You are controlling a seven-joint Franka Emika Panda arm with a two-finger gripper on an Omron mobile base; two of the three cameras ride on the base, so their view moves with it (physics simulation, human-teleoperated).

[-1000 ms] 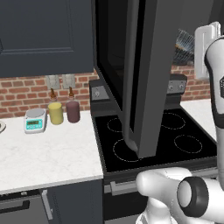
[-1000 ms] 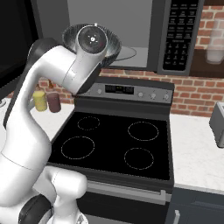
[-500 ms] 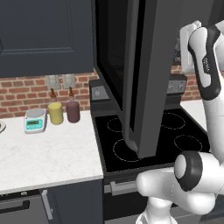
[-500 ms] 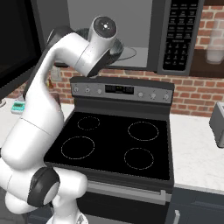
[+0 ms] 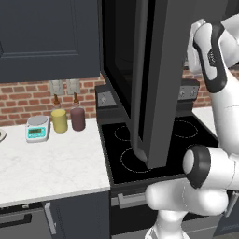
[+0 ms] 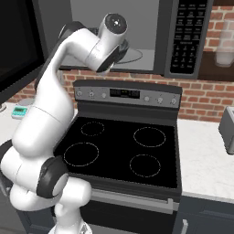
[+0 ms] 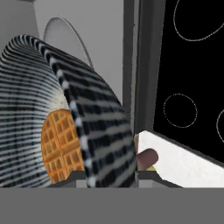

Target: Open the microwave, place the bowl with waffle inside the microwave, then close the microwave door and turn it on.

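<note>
One pinch on the rim carries the round, streaked blue-grey bowl (image 7: 52, 109): our two-finger gripper (image 7: 109, 174) is nearly closed on its edge, so we hold it from the side and keep the small golden-brown gridded waffle (image 7: 61, 146) seated inside. We judge this grip lets us slide the load into the wide dark grey microwave (image 6: 151, 36), above the black stove (image 6: 121, 151). Its big black-glass microwave door (image 5: 151, 79) hangs wide open, clearing our way to the cavity's glass turntable (image 6: 130, 55).

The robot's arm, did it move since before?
Yes. In the right base view the arm swung right, toward the microwave opening, carrying the bowl.
</note>
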